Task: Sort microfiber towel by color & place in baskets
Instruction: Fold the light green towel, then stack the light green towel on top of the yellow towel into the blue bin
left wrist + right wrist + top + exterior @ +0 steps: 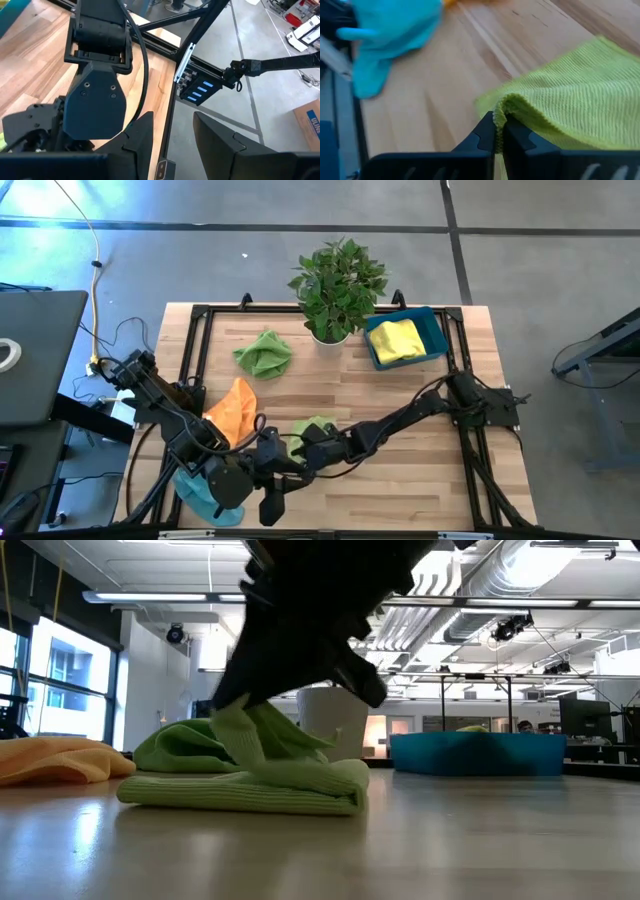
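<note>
My right gripper [499,131] is clamped on an edge of the light green towel [312,430] near the table's front, fingers pinched tight on the fabric in the right wrist view. In the low view that towel [250,775] lies mostly on the wood with one fold pulled up under the arm, so I judge I'm at the folding step: fold brought over, grip about to open. My left gripper [268,502] sits at the front edge, close beside the right one, fingers [142,135] parted with nothing between them; the left wrist view shows table, frame and floor past them. The blue basket [436,330] is at the far right corner, well apart from here, already holding a yellow towel [395,340]. A darker green towel [263,352], an orange towel [233,408] and a light blue towel [200,492] are still loose on the table. Only one basket is visible, so where green belongs I can't tell. Next move is to let go of the fold and leave the towel on the table.
</note>
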Robot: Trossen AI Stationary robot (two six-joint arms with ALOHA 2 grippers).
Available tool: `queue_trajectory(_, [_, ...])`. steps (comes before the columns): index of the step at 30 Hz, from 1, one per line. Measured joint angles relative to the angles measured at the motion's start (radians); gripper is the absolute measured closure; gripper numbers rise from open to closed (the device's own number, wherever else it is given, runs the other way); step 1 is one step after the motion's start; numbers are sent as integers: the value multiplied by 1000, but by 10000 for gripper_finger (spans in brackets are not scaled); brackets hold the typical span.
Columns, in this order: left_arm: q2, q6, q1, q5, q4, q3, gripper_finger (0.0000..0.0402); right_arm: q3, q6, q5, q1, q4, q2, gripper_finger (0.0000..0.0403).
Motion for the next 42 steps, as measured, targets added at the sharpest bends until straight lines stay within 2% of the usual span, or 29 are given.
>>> queue_trajectory(3, [0,0,0,0,0,0,273,0,-55,0,0,39,3,371])
queue_trajectory(8, [0,0,0,0,-8,0,273,1,-136,-10,0,67,3,283])
queue_trajectory(12, [0,0,0,0,-8,0,273,40,-200,-86,-6,53,2,219])
queue_trajectory(15, [0,0,0,0,-8,0,273,89,-275,-142,-6,-11,2,194])
queue_trajectory(19, [0,0,0,0,-9,0,273,126,-391,-122,27,-133,-2,189])
queue_trajectory(24, [0,0,0,0,-18,0,273,125,-499,21,73,-245,16,199])
queue_trajectory(29, [0,0,0,0,-24,0,273,125,-571,28,86,-207,60,205])
queue_trajectory(38, [0,0,0,0,-26,0,273,124,-569,-6,55,-126,124,205])
queue_trajectory(42, [0,0,0,-5,-33,0,273,124,-583,14,46,-103,148,205])
